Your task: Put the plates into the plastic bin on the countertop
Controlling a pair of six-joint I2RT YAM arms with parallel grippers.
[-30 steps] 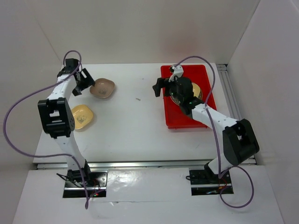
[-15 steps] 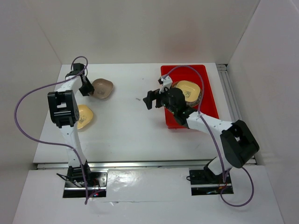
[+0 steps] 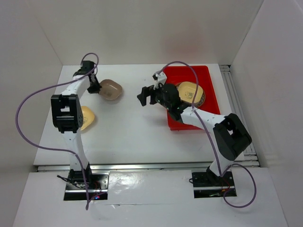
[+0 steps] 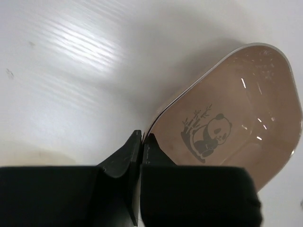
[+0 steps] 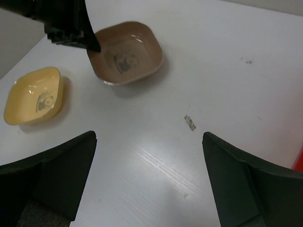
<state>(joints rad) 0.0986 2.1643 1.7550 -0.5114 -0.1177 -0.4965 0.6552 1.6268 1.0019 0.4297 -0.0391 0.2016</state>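
**Top external:** Left gripper (image 3: 96, 87), upper left, pinches the rim of the brown-pink dish (image 3: 111, 89). The yellow dish (image 3: 86, 118) lies lower left on the countertop (image 3: 137, 132). The red bin (image 3: 182, 122), upper right, holds stacked dishes (image 3: 189, 93).

**Left wrist:** Fingers are closed on the rim. The dish bears a panda motif.

**Right wrist:** Right gripper (image 5: 149, 137) is spread wide and holds nothing.

Seen from above, the right arm (image 3: 169, 97) covers the left side of the stacked pastel dishes (image 3: 191, 92) in the shallow red plastic bin (image 3: 208, 75), so they cannot be counted. The left arm's black joint (image 3: 64, 113) hides the left part of the yellow rounded-square dish (image 3: 88, 118). At the left wrist, the left hand (image 4: 141, 141) masks the near rim of the brown-pink panda dish (image 4: 227, 127). The right wrist view cuts the bin to a red sliver at its right edge.
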